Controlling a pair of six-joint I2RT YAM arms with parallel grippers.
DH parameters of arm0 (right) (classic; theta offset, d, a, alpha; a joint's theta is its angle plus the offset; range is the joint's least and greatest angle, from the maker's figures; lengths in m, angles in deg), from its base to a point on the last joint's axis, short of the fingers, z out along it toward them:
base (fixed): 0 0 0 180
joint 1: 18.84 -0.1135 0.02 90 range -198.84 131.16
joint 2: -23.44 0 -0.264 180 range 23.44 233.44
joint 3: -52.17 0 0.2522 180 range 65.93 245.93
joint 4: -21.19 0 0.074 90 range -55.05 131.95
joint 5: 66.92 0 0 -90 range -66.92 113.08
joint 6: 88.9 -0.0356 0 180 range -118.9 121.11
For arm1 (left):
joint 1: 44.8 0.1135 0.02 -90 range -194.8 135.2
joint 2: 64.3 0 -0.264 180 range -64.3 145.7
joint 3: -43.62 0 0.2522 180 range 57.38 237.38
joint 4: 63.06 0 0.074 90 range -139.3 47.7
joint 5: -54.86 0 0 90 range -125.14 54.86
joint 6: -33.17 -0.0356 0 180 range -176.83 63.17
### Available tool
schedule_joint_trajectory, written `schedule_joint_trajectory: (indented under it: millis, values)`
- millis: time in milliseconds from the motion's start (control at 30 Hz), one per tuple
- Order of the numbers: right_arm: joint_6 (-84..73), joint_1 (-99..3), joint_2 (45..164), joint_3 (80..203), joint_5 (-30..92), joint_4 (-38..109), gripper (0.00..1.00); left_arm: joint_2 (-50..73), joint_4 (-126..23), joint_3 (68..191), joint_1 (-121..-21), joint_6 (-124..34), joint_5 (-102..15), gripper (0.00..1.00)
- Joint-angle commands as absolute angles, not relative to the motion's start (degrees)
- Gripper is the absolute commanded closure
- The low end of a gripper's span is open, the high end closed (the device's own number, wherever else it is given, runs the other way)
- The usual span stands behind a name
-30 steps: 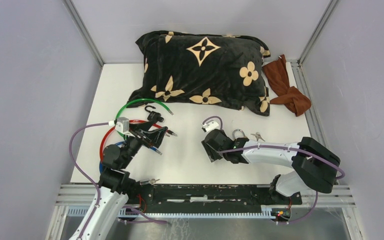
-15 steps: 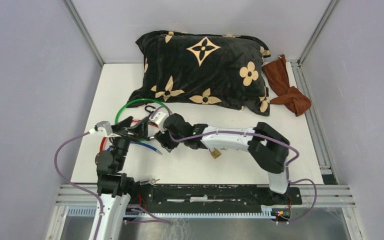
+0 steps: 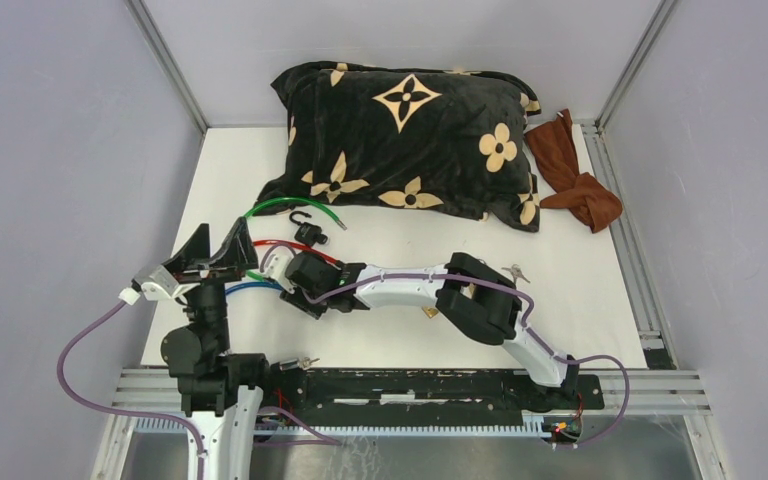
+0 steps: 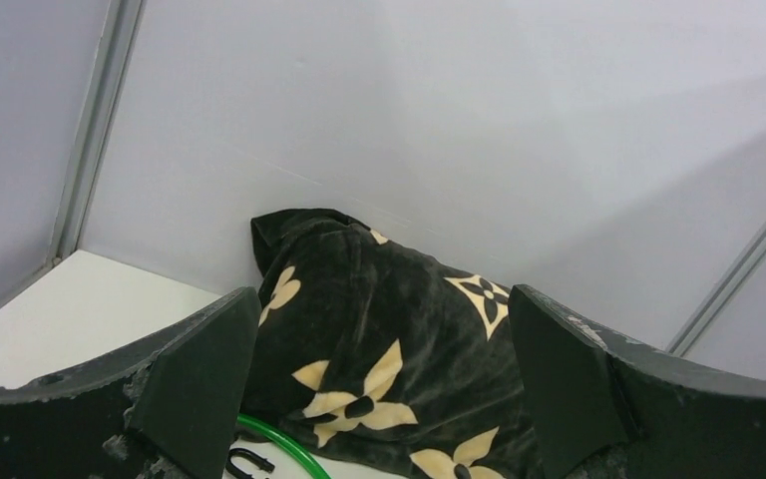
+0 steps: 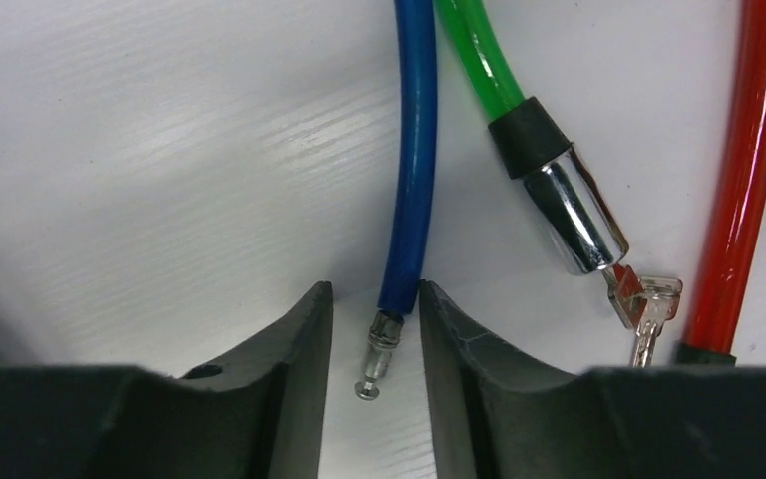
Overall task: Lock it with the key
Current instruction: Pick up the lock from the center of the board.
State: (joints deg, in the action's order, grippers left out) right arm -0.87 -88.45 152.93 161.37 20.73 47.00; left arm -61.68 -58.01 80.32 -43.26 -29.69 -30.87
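Swinging further left than a moment ago, the right arm [image 3: 410, 285] is now lying low across the tabletop [image 3: 580, 310], while the left arm [image 3: 200, 340] is standing lifted clear of the cables. The right hand [image 5: 371, 299] is hanging partly open, its fingers straddling the metal-tipped end of the blue cable [image 5: 414, 150]. One finger is touching the sheath and the other is showing a gap, so nothing is being gripped yet. The left hand [image 4: 381, 299] is gaping wide, holding nothing and pointing toward the back wall.

I am counting three cables lying side by side: blue, green [image 5: 474, 60] and red [image 5: 748, 150]. One small silver key [image 5: 648, 304] is lying at the green cable's chrome end [image 5: 583, 220], between green and red, just beside the right hand. One key bunch [image 3: 513, 270] is sitting behind the right elbow. One black hooked piece [image 3: 307, 228] is lying near the green loop. A brass scrap of one padlock [image 3: 428, 312] is peeking from under the right forearm.

One black pillow [image 3: 410, 140] with tan flowers is lying at the back, with one brown cloth [image 3: 575, 175] touching its right end. Pale grey walls [image 3: 50, 150] are closing in the white tabletop on three sides.
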Motion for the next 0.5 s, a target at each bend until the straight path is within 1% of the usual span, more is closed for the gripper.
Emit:
schedule_joint_trajectory:
  millis: [0,33,133,167,267,333,467]
  values:
    - [-0.7,-87.81,154.73,163.06,16.75,50.86,0.68,-62.03,-57.36,81.62,-42.84,-32.31,-30.61,0.0]
    - [-0.87,-87.84,154.74,162.96,16.67,51.45,0.76,-62.04,-57.5,81.49,-42.76,-32.38,-30.92,0.0]
    - [-1.26,-87.83,154.02,162.79,17.52,53.36,0.92,-62.0,-57.57,81.12,-42.72,-32.75,-31.03,0.0]
    - [-1.34,-87.81,153.48,162.5,17.67,53.7,0.99,-61.99,-57.52,81.11,-42.7,-33.34,-31.13,0.0]
    - [-1.74,-87.54,149.24,159.73,18.68,53.3,1.0,-61.57,-56.91,81.1,-42.82,-36.73,-32.97,0.0]
    - [-2.45,-86.98,145.08,156.43,20.35,51.3,1.0,-60.71,-55.33,81.14,-42.84,-40.65,-36.88,0.0]
    - [-3.74,-85.37,134.28,146.3,22.92,45.8,1.0,-55.45,-45.3,84.36,-43.63,-51.37,-45.61,0.0]
